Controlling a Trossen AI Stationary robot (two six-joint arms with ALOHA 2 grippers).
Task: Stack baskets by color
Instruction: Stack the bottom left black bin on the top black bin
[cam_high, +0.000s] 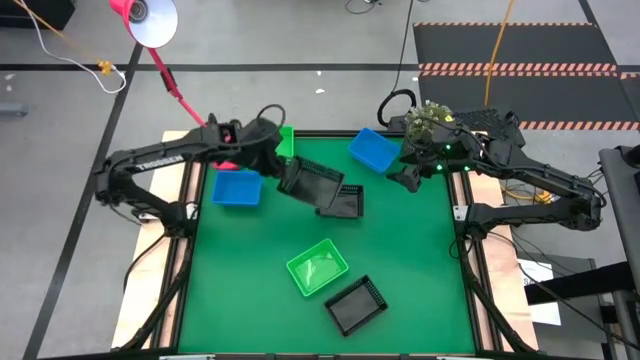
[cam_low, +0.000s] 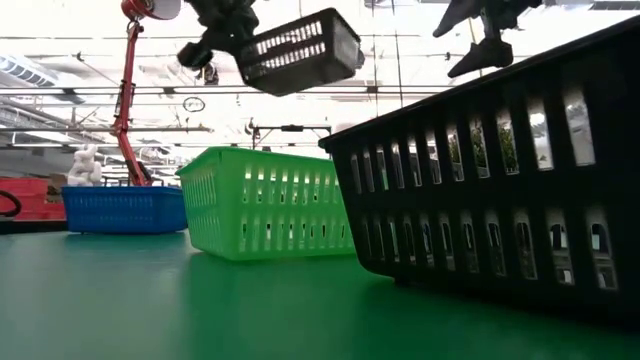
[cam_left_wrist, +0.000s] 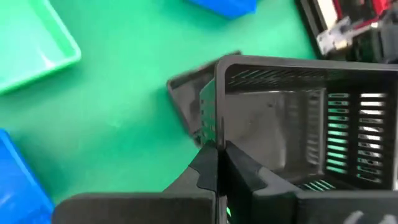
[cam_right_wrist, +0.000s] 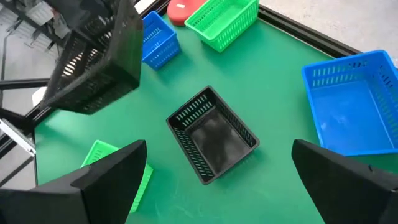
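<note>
My left gripper (cam_high: 281, 168) is shut on a black basket (cam_high: 308, 181) and holds it in the air over the far middle of the table; the low view shows this basket (cam_low: 300, 50) high above the others. A second black basket (cam_high: 342, 202) rests on its base just below and to the right of it. My right gripper (cam_high: 405, 177) hangs open above the table's far right, beside a blue basket (cam_high: 373, 150), with nothing between its fingers. Another blue basket (cam_high: 237, 187) stands at the left, and a green basket (cam_high: 286, 141) lies behind my left gripper. My left gripper pinches one side wall of the black basket at its rim (cam_left_wrist: 217, 124), with one finger (cam_left_wrist: 202, 168) outside the wall and the other (cam_left_wrist: 245, 169) inside the basket. The fingers slant down from the table's left. The basket is lifted clear and hangs tilted.
A green basket (cam_high: 317, 267) and a third black basket (cam_high: 357, 304) stand in the near middle. A pink lamp (cam_high: 150, 20) rises beyond the far left corner, and a potted plant (cam_high: 430, 122) stands at the far right. Bare green mat lies at the near left and near right.
</note>
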